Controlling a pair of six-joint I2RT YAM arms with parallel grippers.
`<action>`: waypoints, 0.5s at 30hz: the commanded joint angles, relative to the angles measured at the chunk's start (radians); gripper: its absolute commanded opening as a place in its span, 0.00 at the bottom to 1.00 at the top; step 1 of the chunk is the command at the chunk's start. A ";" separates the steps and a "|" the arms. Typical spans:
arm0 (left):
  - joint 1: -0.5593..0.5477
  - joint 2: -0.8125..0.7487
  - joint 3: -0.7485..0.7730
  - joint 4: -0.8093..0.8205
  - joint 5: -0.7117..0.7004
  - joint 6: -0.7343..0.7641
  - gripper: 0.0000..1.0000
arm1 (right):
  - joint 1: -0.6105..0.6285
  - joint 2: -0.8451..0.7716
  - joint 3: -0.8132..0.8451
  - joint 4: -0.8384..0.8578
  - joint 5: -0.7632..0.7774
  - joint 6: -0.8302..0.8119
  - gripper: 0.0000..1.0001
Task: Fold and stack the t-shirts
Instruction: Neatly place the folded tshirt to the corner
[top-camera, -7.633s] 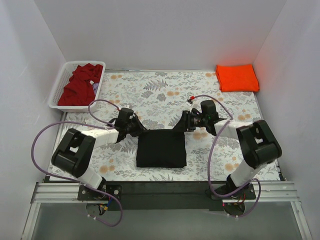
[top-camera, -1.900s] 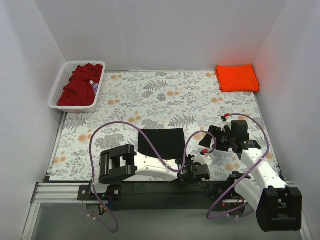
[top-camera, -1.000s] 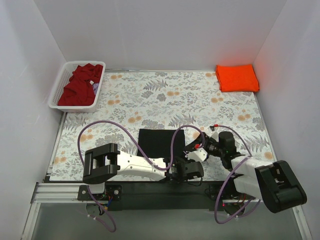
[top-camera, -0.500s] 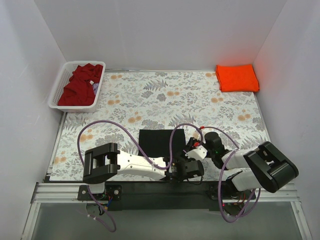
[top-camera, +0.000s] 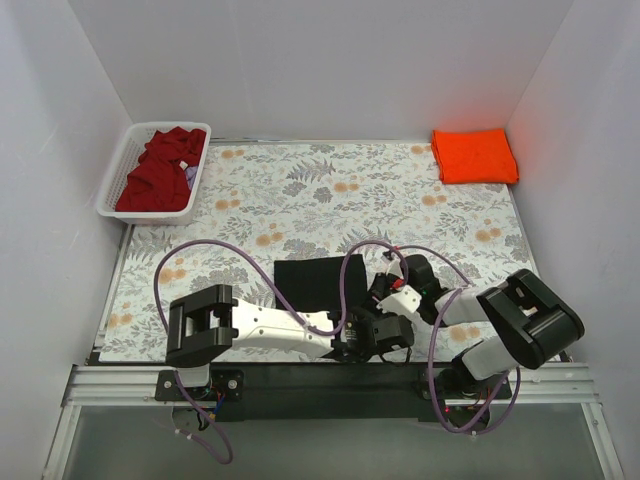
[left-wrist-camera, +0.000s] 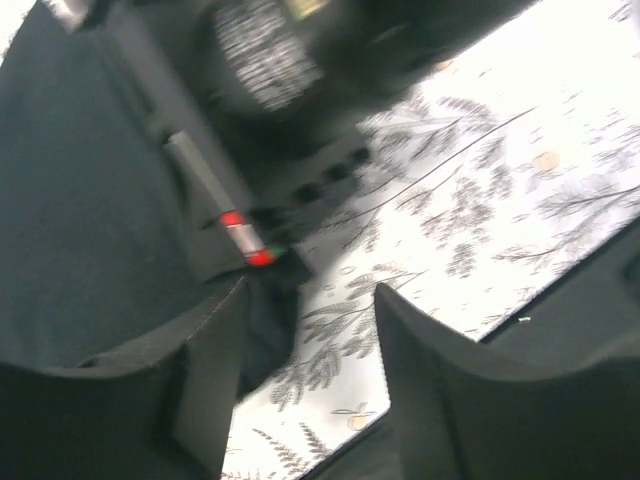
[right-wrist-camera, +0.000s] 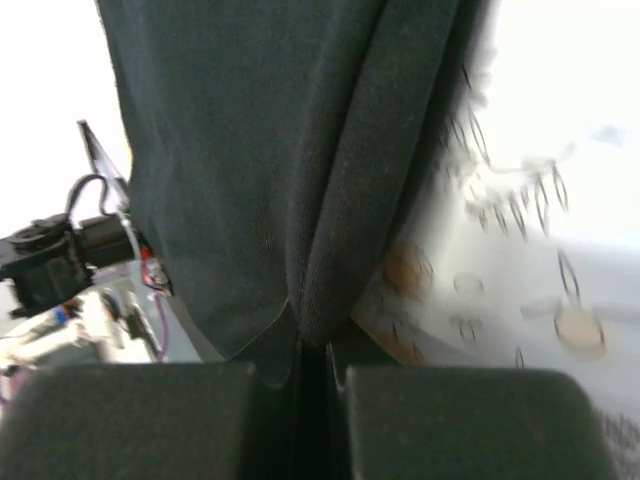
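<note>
— Where's the black t-shirt (top-camera: 318, 283)?
— Folded on the table (top-camera: 330, 190), near the front edge. The right pincer (right-wrist-camera: 300, 372) is pressed together on a fold at its right side.
— And the left pincer (left-wrist-camera: 305, 395)?
— Spread, low over the table print just beside that side. The orange t-shirt (top-camera: 474, 155) lies folded far right.

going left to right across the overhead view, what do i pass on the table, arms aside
basket with the red shirt in it → black shirt → orange shirt
</note>
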 joint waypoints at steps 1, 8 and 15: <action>0.021 -0.090 0.056 0.006 0.024 0.003 0.56 | -0.009 0.028 0.117 -0.170 -0.001 -0.164 0.01; 0.239 -0.240 0.003 -0.075 0.247 -0.029 0.66 | -0.051 0.100 0.413 -0.626 0.142 -0.468 0.01; 0.473 -0.386 -0.049 -0.150 0.390 0.027 0.76 | -0.135 0.232 0.758 -0.913 0.331 -0.704 0.01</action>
